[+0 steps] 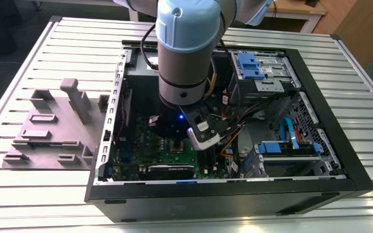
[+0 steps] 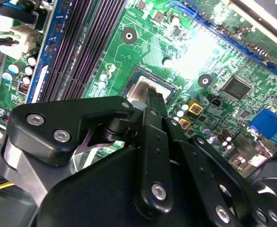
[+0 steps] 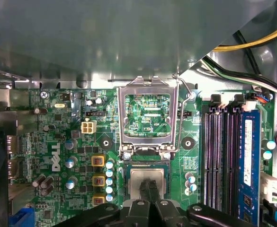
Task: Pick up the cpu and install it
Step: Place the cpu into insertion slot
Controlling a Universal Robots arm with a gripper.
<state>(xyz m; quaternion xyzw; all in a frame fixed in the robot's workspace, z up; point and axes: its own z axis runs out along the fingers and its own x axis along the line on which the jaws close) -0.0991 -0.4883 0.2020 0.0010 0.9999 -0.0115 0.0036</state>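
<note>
I see the bench [image 1: 44,43], a ribbed metal top. It carries an open computer case [image 1: 238,199] that reaches almost to the bench edge at the exterior view's right. The arm [image 1: 186,48] goes down into the case from above. A grey fixture [image 1: 50,131] lies on the bench beside the case, toward the edge at the exterior view's left. Inside the case lies the green motherboard [image 3: 58,137]. On it the metal socket frame [image 3: 147,82] stands flipped open. The cpu [image 3: 147,176] sits in the socket just beside the frame's hinge, silvery top up. The claw [image 3: 147,182] is narrow, its fingers almost together, with the tips over the middle of the cpu. I cannot tell if they touch it.
</note>
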